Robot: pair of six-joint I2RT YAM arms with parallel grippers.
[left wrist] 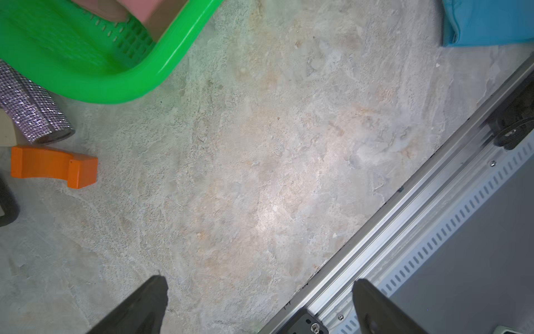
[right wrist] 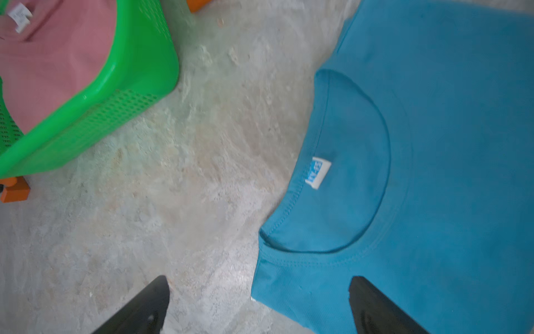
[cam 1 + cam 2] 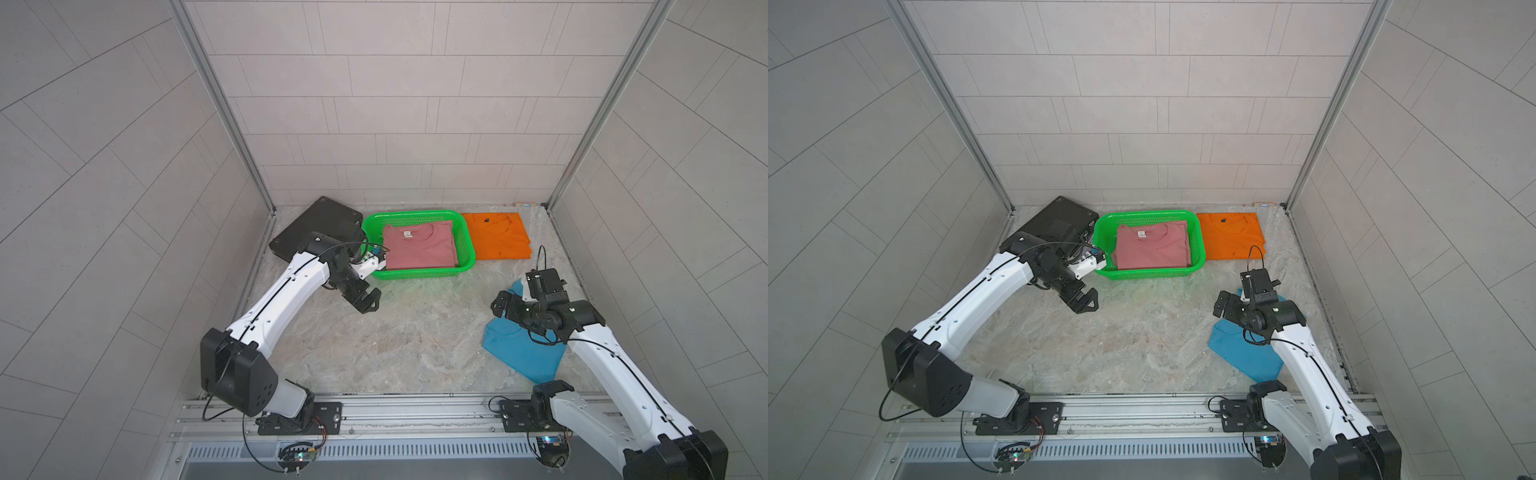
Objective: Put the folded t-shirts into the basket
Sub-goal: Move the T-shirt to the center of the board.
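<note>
Overall, the left arm (image 3: 282,299) rises from its base at the 7 o'clock corner of the table (image 3: 415,340) and reaches toward 11 o'clock. Its wrist is bent down just in front of the near left corner of the basket (image 3: 466,245). The left gripper (image 3: 368,302) hangs over bare table with its jaws spread wide. The wrist view shows stone surface and part of the metal front rail between the fingertips (image 1: 156,300).

The right arm (image 3: 602,365) rises from 5 o'clock and leans toward 12 o'clock, with its wrist above the teal t-shirt (image 3: 523,357). The right gripper (image 3: 503,305) is likewise wide and empty. In its wrist view one fingertip is over the shirt's collar end and the other over bare table. It is not in contact with the cloth.

Room for moving: the middle of the table is open from the front rail (image 3: 415,409) at 6 o'clock up to the basket. Walls close the sides and back.

The black case (image 3: 316,222) lies askew at 10 o'clock, near the left wall and just beside the basket's left end.

The basket stands at 12 o'clock, near the back wall. Inside it the pink t-shirt (image 3: 419,251) lies flat and folded, covering most of the floor, with its collar label toward 12 o'clock.

The orange t-shirt (image 3: 496,241) lies flat on the table at 1 o'clock, just beside the basket's right end.

The teal t-shirt lies on the table at 4 o'clock, well apart from the basket and partly hidden under the right arm.

Small items appear in the left wrist view, on the table by the basket's corner. They are an orange block (image 1: 55,166) and a sparkly cylinder (image 1: 31,112).
</note>
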